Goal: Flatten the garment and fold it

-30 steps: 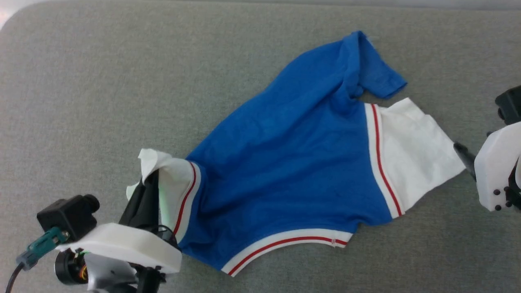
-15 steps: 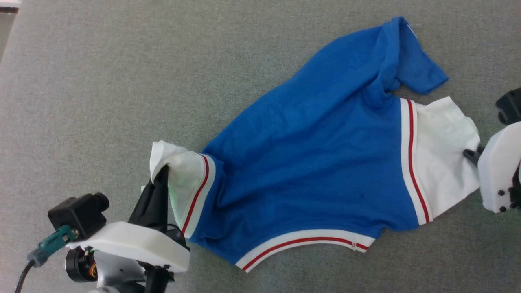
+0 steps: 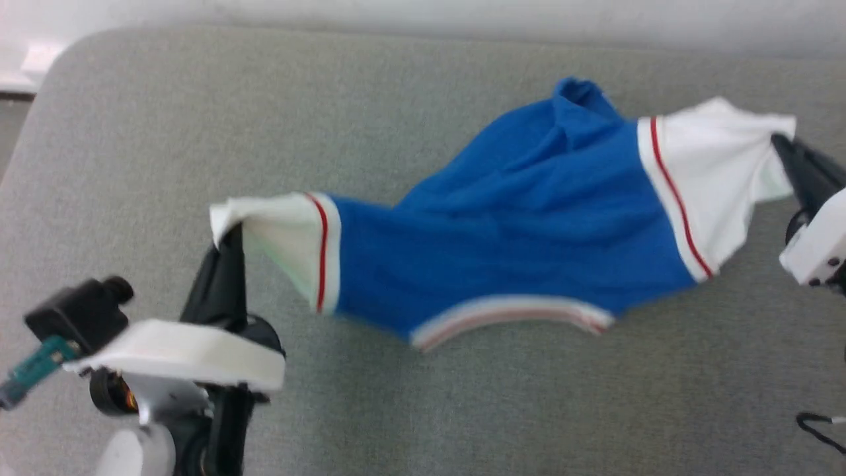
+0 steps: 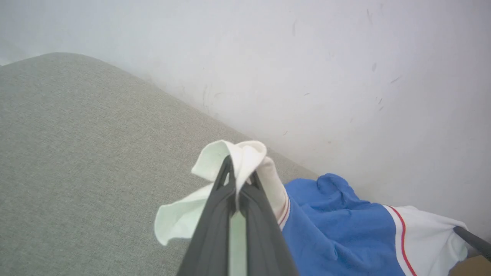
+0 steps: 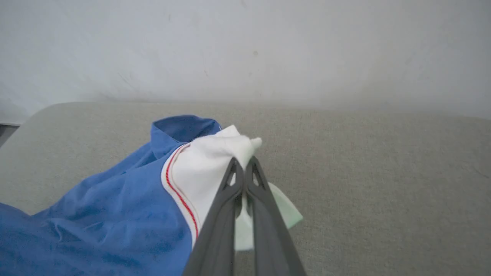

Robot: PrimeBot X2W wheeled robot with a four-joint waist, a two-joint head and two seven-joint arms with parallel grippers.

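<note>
Garment: bright blue jersey T-shirt (image 3: 515, 231), white sleeves, red-striped white trim. Strung between left and right jaws, one sleeve pinched in each; body creased, sagging.

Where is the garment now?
Head view: the garment stretches across the middle of the grey surface, one sleeve pinched by the left gripper at lower left, the other by the right gripper at the right edge.
</note>
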